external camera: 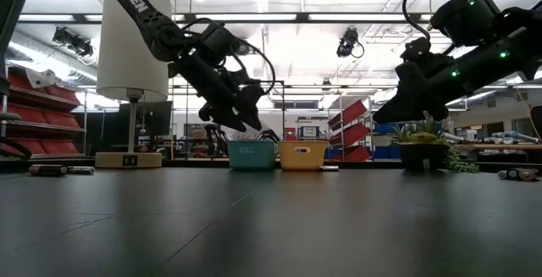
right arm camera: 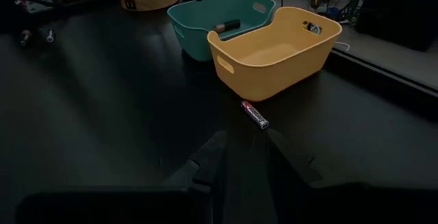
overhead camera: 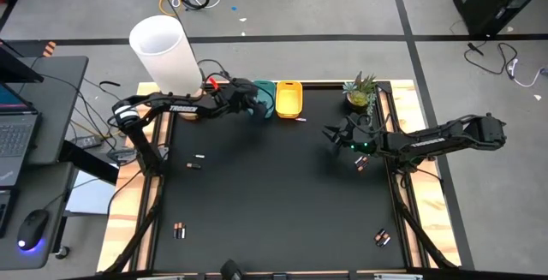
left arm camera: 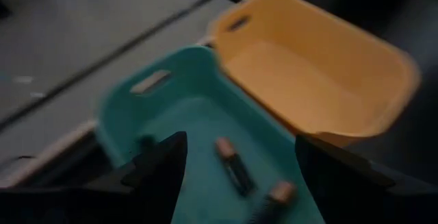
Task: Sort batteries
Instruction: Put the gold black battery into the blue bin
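A teal bin (left arm camera: 171, 107) and a yellow bin (left arm camera: 321, 80) stand side by side at the table's far edge. My left gripper (left arm camera: 239, 145) hovers open just above the teal bin, nothing between its fingers. Two black batteries with copper ends (left arm camera: 233, 166) (left arm camera: 277, 195) lie on that bin's floor. A small whitish battery (right arm camera: 254, 114) lies on the table by the yellow bin's near wall. My right gripper (right arm camera: 246, 148) hangs above the table right of the bins, its fingers a little apart and empty. More batteries lie scattered on the table (overhead camera: 196, 161) (overhead camera: 179, 229) (overhead camera: 382, 238) (overhead camera: 361, 163).
A potted plant (overhead camera: 360, 94) stands at the far right corner, close to my right arm. A tall white cylinder (overhead camera: 164, 53) on a wooden base stands at the far left. The dark mat (overhead camera: 274, 194) has wide bare room in the middle and near side.
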### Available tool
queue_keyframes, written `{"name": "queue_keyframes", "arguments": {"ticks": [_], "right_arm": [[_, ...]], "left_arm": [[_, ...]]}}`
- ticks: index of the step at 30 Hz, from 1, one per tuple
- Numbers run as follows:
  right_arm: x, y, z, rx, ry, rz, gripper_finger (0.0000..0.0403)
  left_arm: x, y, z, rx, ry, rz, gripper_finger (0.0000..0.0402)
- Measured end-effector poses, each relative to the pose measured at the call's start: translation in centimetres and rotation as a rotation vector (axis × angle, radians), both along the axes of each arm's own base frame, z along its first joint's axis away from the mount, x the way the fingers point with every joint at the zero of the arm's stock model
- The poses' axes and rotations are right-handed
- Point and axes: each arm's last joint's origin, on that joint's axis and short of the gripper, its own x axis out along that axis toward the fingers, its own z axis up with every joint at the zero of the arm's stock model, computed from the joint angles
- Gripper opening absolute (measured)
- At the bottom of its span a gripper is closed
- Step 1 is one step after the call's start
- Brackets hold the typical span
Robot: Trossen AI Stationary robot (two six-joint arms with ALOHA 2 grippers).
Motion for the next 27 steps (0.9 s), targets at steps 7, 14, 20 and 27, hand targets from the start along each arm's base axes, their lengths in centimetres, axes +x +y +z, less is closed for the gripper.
{"name": "queue_keyframes", "arguments": {"ticks": [7, 14, 20, 27], "right_arm": [[0.0, 0.0, 0.0, -0.002, 0.002, 0.001, 0.0087], [0.0, 0.0, 0.0, -0.003, 0.002, 0.001, 0.0087], [0.0, 0.0, 0.0, -0.003, 0.003, -0.001, 0.0087], [0.0, -0.1, 0.0, -0.003, 0.004, -0.002, 0.0087]], "left_arm": [[0.7, -1.2, 0.0, -0.060, -0.037, -0.088, 0.0289], [1.2, -3.3, 0.4, -0.099, -0.025, -0.198, 0.0289], [1.0, -5.6, 2.8, -0.109, 0.073, -0.247, 0.0280], [0.5, -8.9, 5.5, -0.092, 0.227, -0.330, 0.0259]]}}
